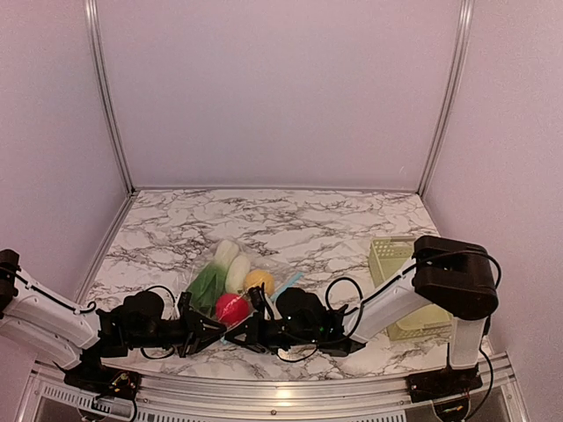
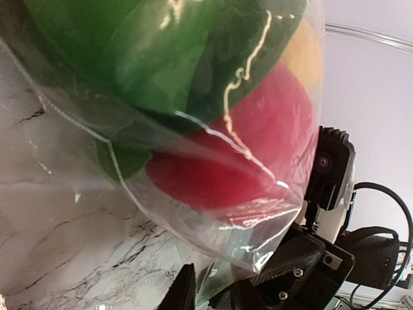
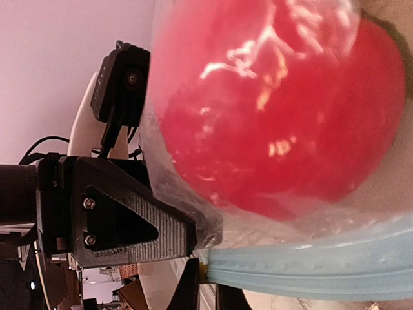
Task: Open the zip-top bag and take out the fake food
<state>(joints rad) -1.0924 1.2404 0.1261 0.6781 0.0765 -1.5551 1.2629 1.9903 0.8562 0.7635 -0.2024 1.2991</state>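
A clear bag [image 1: 271, 268] is seen lying on a marbled tabletop [image 1: 308, 220], near its front edge and midway between the two arms. Packed inside are a red fruit [image 1: 231, 308], a yellow fruit [image 1: 259, 281], a white piece [image 1: 237, 272] and a green vegetable [image 1: 208, 286]. The left claw [image 1: 218, 328] is closing on the bag's near edge, with thin plastic between its fingers [image 2: 186, 292]. The right claw [image 1: 239, 332], just beside it, is closed on the end of the blue zipper strip [image 3: 310, 271]. The right wrist view is largely blocked by the red fruit pressed against the plastic, the left by the green vegetable and the red fruit. A pale lattice basket [image 1: 387, 255] is set at the right, well apart from the bag and partly hidden by the right arm [image 1: 396, 303].
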